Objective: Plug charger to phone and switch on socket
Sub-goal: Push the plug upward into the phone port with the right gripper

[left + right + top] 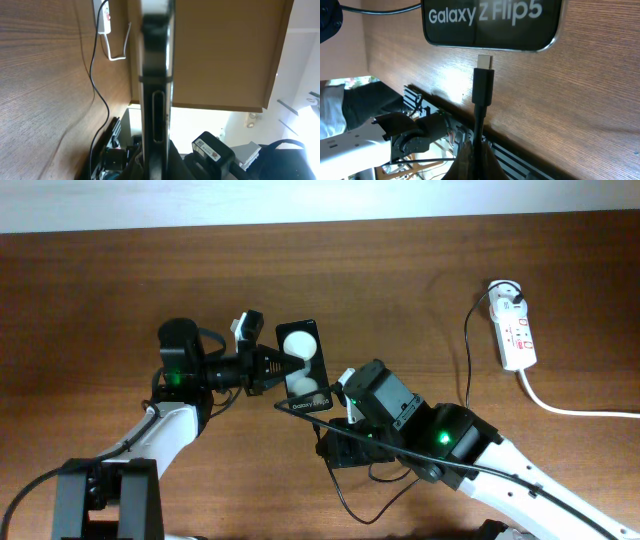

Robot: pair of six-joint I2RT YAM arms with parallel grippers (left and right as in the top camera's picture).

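The left gripper (281, 370) is clamped on the slick, stiff phone (305, 368) mid-table. The right gripper (343, 393) pinches the charger (484, 84), its tip just short of the phone. The plug looks rigid and the cable limp, so grip the plug body. The socket (514, 330) lies far right.

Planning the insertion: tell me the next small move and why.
Probably ease the right end effector forward, pushing the charger into the phone: its tip faces the phone's edge, not yet touching, and the left end effector holds the phone.
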